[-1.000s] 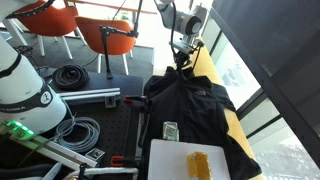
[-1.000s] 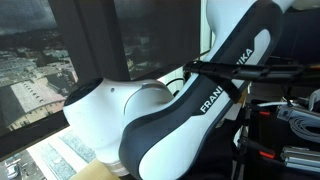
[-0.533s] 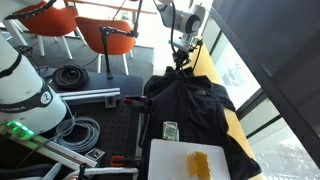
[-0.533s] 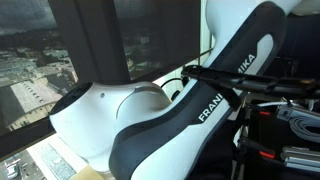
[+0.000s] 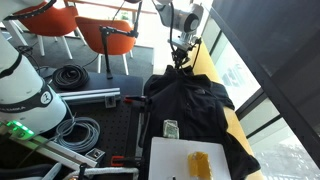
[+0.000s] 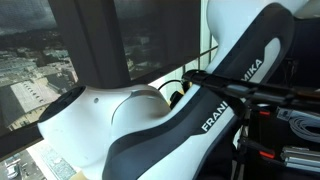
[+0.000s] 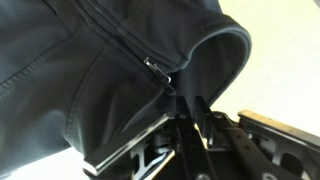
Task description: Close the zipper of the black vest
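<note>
The black vest (image 5: 195,105) lies spread on the table, collar at the far end. In the wrist view its collar (image 7: 225,45) curves at the top right. The zipper (image 7: 125,40) runs as a thin dark line down to its slider (image 7: 155,68) just below the collar. My gripper (image 7: 186,112) is opening at the zipper's pull tab, a dark strip between the two fingers. In an exterior view my gripper (image 5: 181,58) hangs over the collar end of the vest. The zipper line cannot be made out there.
A white board (image 5: 175,158) with a yellow sponge (image 5: 200,163) lies on the near end of the vest, with a small tag-like object (image 5: 171,129) beside it. Orange chairs (image 5: 100,35) and coiled cables (image 5: 70,75) stand beyond. My arm (image 6: 200,110) fills an exterior view.
The arm links have shifted a little in the close exterior view. The gripper stays at the collar end, opening slightly.
</note>
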Robot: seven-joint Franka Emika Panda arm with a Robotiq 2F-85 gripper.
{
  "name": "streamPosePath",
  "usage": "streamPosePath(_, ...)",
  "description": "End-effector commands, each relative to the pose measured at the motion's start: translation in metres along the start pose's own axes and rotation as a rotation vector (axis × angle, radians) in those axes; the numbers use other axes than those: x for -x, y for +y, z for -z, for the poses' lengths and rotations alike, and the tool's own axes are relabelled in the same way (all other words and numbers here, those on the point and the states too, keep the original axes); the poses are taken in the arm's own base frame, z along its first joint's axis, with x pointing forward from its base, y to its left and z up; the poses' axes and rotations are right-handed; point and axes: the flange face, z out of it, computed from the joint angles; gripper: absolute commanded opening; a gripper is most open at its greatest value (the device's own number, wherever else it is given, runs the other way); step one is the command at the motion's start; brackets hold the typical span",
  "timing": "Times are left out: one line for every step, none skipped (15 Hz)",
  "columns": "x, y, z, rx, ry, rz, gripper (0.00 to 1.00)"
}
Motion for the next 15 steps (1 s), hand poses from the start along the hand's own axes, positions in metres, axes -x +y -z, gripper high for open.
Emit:
streamPosePath(-0.002,-0.003,0.017,-0.024,0.025,0.011,0.47)
streamPosePath(0.001,0.0,0.019,-0.029,0.026,0.01,0.55)
streamPosePath(0.006,0.008,0.022,-0.034,0.022,0.003,0.61)
streamPosePath(0.011,0.015,0.025,-0.039,0.022,-0.005,0.68)
streamPosePath(0.021,0.026,0.029,-0.044,0.016,-0.016,0.76)
streamPosePath(0.03,0.036,0.032,-0.047,0.01,-0.03,0.82)
streamPosePath(0.045,0.051,0.037,-0.053,0.001,-0.05,0.91)
streamPosePath(0.056,0.066,0.04,-0.057,0.002,-0.071,0.98)
streamPosePath(0.066,0.081,0.043,-0.059,0.006,-0.095,0.99)
streamPosePath(0.078,0.096,0.049,-0.057,0.017,-0.128,1.0)
streamPosePath(0.09,0.111,0.053,-0.054,0.033,-0.157,1.0)
streamPosePath(0.101,0.125,0.06,-0.046,0.056,-0.189,1.0)
streamPosePath(0.114,0.14,0.065,-0.038,0.082,-0.218,1.0)
streamPosePath(0.127,0.154,0.069,-0.027,0.112,-0.255,1.0)
streamPosePath(0.142,0.168,0.073,-0.021,0.133,-0.294,1.0)
